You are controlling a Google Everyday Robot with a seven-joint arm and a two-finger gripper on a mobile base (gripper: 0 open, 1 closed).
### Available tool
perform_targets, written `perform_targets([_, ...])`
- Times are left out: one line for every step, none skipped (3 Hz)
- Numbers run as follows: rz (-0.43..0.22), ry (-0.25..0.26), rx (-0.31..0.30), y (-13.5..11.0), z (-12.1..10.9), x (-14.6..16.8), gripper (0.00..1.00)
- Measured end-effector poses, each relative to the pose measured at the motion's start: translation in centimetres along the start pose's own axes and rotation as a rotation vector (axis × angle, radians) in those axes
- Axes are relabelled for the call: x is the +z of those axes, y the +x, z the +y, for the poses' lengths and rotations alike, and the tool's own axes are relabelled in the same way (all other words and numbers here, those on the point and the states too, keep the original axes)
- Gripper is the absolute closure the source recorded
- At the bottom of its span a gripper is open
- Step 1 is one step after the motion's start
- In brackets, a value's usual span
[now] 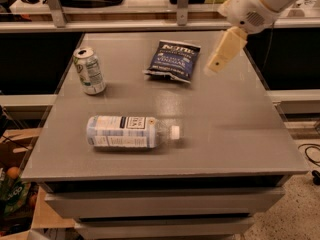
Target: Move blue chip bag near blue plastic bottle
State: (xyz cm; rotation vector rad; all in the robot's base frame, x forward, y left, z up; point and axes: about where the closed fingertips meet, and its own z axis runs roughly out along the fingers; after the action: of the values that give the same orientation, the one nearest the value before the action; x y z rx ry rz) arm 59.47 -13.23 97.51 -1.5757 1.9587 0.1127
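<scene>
**Chip bag lying at the far middle of the counter, bottle resting toward the near-left corner**

Along the near edge, the grey counter (240, 134) is showing bare surface, and pale drawer fronts (165, 204) are sitting beneath it.

Just back from that edge, toward the near-left corner, the blue plastic bottle (125, 132) is lying on its side. Its wide pale label is facing up and its white cap (175, 131) is pointing toward the right edge, ending close to the counter's middle. Nothing is touching the bottle.

Farther back, beside the left edge, a green-white soda can (90, 70) is standing upright with its open top showing. It is sitting well apart from the bottle and from the bag.

Farther still, in the far half and a little right of the centre line, the blue chip bag (172, 60) is lying flat with its white lettering facing up. It is turned slightly, so that one far corner is pointing toward the far-right corner of the counter. It is lying well apart from the bottle, with open counter between the two.

To the right of the bag, the gripper (219, 61) is hanging over the counter, between the bag and the right edge. Its tan end is slanting down toward the bag without touching it. Whether the gripper is spread or closed cannot be told, and it is carrying nothing. Above it, the white arm (260, 4) is reaching in over the far-right corner.
</scene>
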Motion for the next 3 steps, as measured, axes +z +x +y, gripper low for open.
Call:
perform_targets([-0.067, 0.013, 0.012, -1.8, -1.9, 2.2, 0.0])
perform_targets([-0.136, 0.031, 0.068, -3.1, -3.8, 4.9, 0.0])
perform_targets([-0.18, 0.036, 0.15, -3.6, -4.7, 8.0, 0.0])
